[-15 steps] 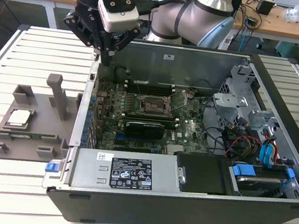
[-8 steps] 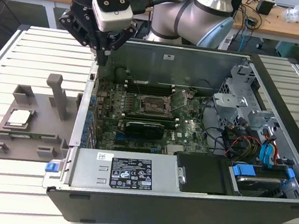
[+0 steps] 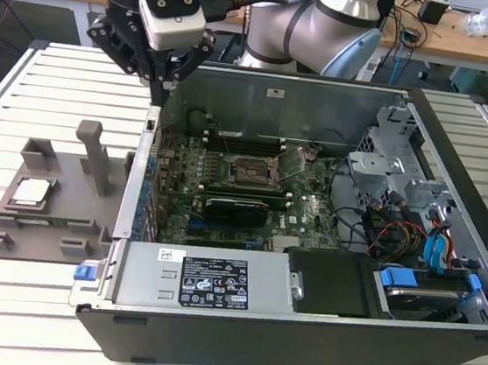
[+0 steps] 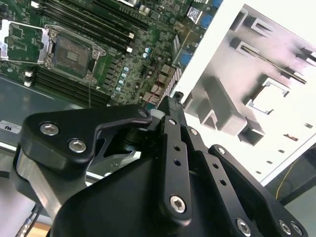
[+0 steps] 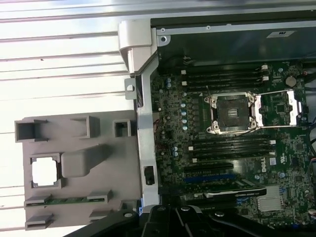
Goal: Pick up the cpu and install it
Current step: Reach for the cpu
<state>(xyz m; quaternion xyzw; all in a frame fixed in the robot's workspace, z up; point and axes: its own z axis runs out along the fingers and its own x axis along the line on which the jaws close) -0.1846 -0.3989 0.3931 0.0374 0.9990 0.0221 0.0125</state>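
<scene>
1. Slatted table: carries an open computer case and, on the exterior view's left, a grey holder tray just beside the case wall.
2. Computer case: the lid is off. Inside are a green motherboard, a power supply along the near wall, and drive cages with blue-tabbed cables on the exterior view's right. Both wrist views cut the case off and show the motherboard end and the holder tray beside it.
3. Holder tray: a moulded fixture with several recesses and an upright post. One square recess holds the cpu, and a narrow slot holds a green memory stick.
4. Gripper: hangs above the case wall nearest the tray, its fingers pressed together with nothing between them. The first wrist view cuts off its fingertips and shows its black linkage.
5. cpu socket: sits between rows of memory slots with its metal retaining frame swung open. The first wrist view shows this most plainly.
6. cpu: a silvery square lying flat in its recess, well apart from the gripper and the socket. In the second wrist view glare whitens the recess, so the chip is hard to make out.
</scene>
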